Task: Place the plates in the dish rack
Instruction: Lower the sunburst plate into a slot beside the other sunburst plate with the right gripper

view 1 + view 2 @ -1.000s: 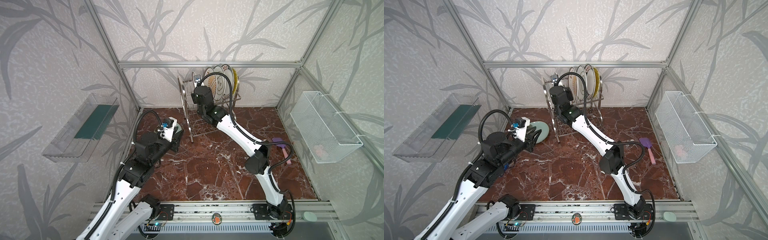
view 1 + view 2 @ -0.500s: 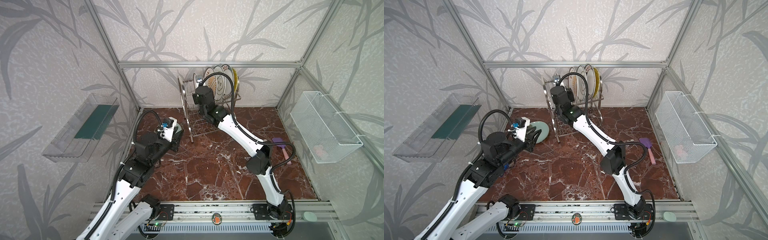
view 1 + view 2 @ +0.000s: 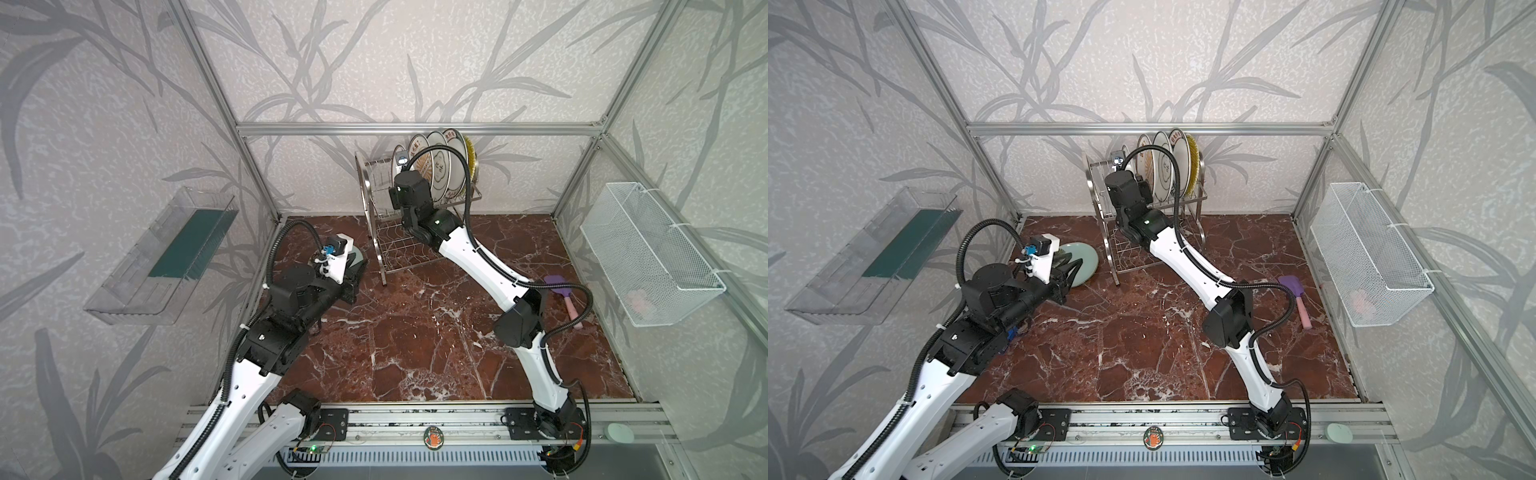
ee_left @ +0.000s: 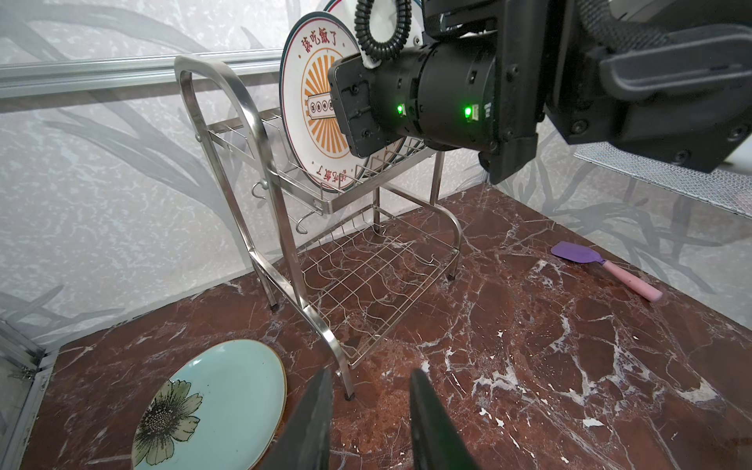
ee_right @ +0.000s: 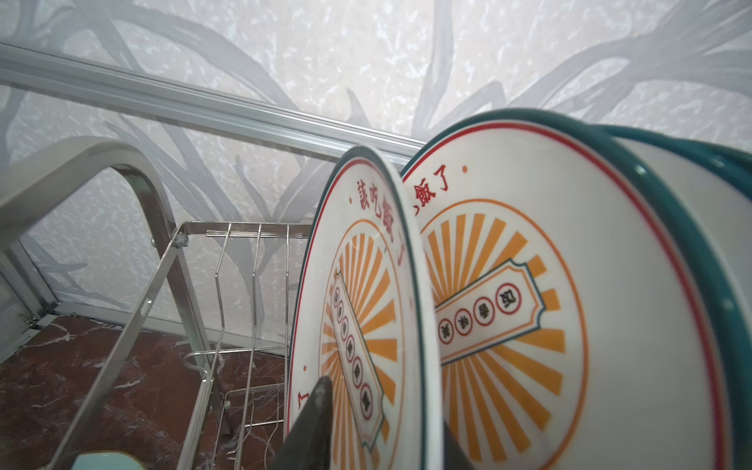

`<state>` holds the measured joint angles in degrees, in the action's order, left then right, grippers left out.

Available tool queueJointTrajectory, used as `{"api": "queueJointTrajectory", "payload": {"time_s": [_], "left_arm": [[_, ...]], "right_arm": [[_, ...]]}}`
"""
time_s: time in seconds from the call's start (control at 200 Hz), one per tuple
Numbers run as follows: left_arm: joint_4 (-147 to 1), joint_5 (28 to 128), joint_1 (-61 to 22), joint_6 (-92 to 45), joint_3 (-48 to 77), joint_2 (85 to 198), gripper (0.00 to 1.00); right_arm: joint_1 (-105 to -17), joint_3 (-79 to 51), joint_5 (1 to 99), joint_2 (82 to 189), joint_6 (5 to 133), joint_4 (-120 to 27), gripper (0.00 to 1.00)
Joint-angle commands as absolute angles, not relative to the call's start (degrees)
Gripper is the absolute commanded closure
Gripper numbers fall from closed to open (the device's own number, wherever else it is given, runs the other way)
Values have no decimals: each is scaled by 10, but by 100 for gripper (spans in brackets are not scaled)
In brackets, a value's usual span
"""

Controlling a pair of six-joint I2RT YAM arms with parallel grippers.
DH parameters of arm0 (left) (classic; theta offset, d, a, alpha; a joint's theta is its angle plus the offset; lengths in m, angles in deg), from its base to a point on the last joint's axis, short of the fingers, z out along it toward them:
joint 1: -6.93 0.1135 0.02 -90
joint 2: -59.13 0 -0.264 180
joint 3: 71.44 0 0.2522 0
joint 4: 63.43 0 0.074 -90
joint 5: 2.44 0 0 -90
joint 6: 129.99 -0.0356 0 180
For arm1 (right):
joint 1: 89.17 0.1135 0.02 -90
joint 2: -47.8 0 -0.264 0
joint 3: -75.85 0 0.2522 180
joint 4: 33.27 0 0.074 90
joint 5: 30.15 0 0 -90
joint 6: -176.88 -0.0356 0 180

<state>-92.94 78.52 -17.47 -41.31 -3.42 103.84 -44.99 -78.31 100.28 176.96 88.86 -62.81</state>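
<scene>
straddles the rim of the nearest sunburst plate [image 5: 358, 305] with the right tool [image 5: 386, 411], jaws parted, gripping nothing, since propped on edge by top-tier prongs of the dish rack [image 4: 249, 118], face toward the empty slots. hovers the left tool [image 4: 372, 376], part open, empty, beside the celadon plate [image 4: 219, 390], flat on the surface [image 4: 529, 325].

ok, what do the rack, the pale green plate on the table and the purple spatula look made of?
Dish rack: polished stainless-looking steel tube and wire, mirror shine. Pale green plate: glazed ceramic, going by its gloss and brownish rim edge. Spatula: likely silicone or plastic, matte purple head, pink handle; can't tell which.
</scene>
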Motion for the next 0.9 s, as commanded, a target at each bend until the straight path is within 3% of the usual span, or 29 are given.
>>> {"api": "queueJointTrajectory", "payload": {"time_s": [0.0, 0.135, 0.235, 0.615, 0.895], "left_arm": [[-920, 787, -172, -414, -39, 1035, 68], [-926, 795, -171, -411, -33, 1045, 67], [-929, 795, -170, -408, -29, 1052, 66], [-942, 799, -165, -398, -17, 1068, 64], [-993, 832, -164, -353, 28, 1085, 63]], "right_arm": [[-449, -808, 991, 1744, 895, -629, 54], [-450, -832, 985, 1747, 911, -630, 38], [-449, -847, 982, 1745, 924, -632, 33], [-429, -807, 950, 1686, 1037, -568, 25], [-432, -610, 893, 1538, 1051, -531, 24]]}}
